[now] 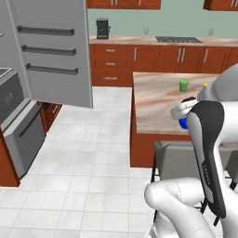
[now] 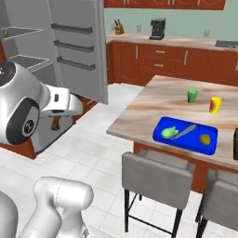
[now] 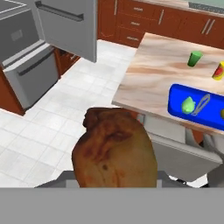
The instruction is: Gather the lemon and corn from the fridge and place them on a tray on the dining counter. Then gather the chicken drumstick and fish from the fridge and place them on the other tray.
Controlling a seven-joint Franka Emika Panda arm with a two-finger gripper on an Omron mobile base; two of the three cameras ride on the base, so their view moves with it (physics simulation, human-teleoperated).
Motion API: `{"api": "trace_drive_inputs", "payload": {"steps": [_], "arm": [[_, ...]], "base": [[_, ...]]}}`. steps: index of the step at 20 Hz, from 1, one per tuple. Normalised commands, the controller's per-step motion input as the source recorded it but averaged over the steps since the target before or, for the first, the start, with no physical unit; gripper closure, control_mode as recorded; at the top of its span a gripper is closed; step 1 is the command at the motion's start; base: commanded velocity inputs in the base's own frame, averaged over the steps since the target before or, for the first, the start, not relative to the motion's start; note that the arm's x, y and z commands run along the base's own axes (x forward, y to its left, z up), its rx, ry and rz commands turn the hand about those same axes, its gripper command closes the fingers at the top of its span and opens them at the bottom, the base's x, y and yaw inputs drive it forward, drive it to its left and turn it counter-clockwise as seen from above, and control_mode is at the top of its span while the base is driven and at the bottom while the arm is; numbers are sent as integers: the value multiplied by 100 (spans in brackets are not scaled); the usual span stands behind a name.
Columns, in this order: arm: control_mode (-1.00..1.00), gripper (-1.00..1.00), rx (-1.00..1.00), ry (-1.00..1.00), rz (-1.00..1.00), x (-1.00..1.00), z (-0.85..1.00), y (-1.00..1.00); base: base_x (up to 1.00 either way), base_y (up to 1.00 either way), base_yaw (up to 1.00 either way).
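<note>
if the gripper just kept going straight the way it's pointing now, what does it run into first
Judging by the hand view, the gripper, shut on the chicken drumstick, aims down past the near corner of the dining counter. The grey chair below that edge looks like the first thing in line, though depth is unclear and it may reach the tiled floor instead.

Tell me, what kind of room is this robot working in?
A home kitchen, by the look of it: an open fridge door with shelf rails, wooden cabinets under a counter with a coffee machine, an oven, and a dining counter with stools.
</note>
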Motion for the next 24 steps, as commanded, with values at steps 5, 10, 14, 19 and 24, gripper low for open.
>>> {"api": "trace_drive_inputs", "payload": {"steps": [5, 10, 14, 19, 24], "arm": [[100, 100, 0, 0, 0, 0, 0, 0], [100, 100, 0, 0, 0, 0, 0, 0], [100, 100, 0, 0, 0, 0, 0, 0], [100, 100, 0, 0, 0, 0, 0, 0], [100, 100, 0, 0, 0, 0, 0, 0]], "base": [[21, -77, -12], [30, -83, -11], [32, -84, -11], [26, -86, -11], [31, -78, -10]]}}
